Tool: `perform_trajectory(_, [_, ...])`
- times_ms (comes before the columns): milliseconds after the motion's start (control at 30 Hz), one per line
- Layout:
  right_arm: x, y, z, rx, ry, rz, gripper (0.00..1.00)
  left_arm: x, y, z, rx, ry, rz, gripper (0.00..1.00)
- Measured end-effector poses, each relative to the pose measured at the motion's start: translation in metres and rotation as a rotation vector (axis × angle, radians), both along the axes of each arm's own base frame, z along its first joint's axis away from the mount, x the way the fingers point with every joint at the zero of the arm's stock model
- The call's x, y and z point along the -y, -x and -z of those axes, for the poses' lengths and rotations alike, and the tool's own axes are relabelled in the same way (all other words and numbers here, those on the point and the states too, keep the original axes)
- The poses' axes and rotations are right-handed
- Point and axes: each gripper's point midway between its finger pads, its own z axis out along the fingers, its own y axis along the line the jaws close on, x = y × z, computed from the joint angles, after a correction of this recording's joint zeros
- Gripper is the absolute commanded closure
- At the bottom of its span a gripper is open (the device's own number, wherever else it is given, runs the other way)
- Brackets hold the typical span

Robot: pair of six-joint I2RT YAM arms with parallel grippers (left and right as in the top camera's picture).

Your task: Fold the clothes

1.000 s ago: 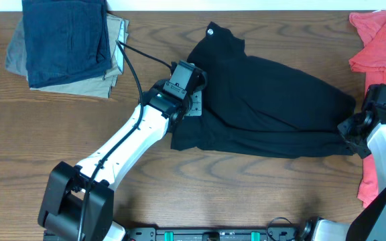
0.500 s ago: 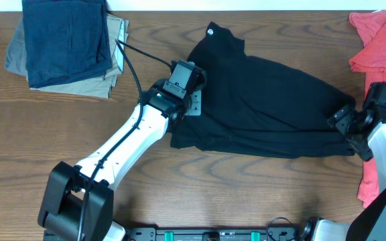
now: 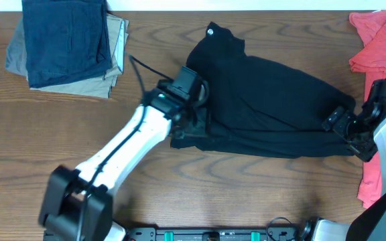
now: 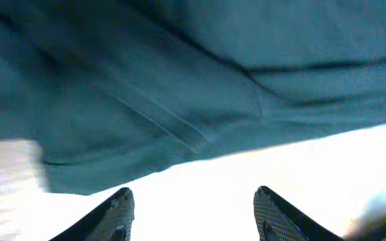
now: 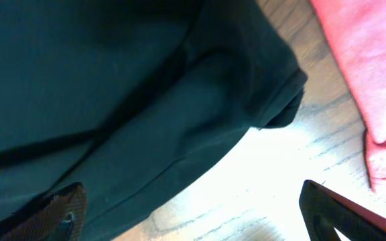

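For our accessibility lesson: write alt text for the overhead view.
A black shirt lies bunched on a wooden table, the left gripper at its left edge, the right gripper at its right end. Folded garments sit top-left; a coral T-shirt top-right.

no words, numbers or brand names can be read anywhere from here. the only mark is 1 small white print (image 3: 211, 31) on the far tip of the black shirt (image 3: 273, 100), seen from overhead, and it is too tiny to make out as letters or a sign. both wrist views show plain cloth and wood, nothing written.
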Motion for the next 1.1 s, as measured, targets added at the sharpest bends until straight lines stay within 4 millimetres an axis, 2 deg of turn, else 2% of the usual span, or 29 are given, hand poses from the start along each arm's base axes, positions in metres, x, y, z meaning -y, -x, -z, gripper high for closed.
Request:
perform_trajectory(167, [-0.003,0.004,0.003,-0.016,-0.014,-0.013,0.01,0.022,0.013,0.037,-0.123,-0.008,-0.032,0.42])
perform_trajectory(333, [-0.005,0.006,0.004,-0.023,-0.017,-0.036,0.01,0.026,0.011,0.061,-0.178,-0.023,-0.090,0.48])
perform_trajectory(467, [-0.005,0.006,0.004,-0.023,-0.016,-0.044,0.01,0.029,0.006,0.062,-0.173,-0.009,-0.119,0.51])
perform_trajectory(1100, [-0.007,0.006,0.004,-0.021,-0.026,-0.054,0.01,0.028,0.002,0.062,-0.173,-0.014,-0.182,0.53])
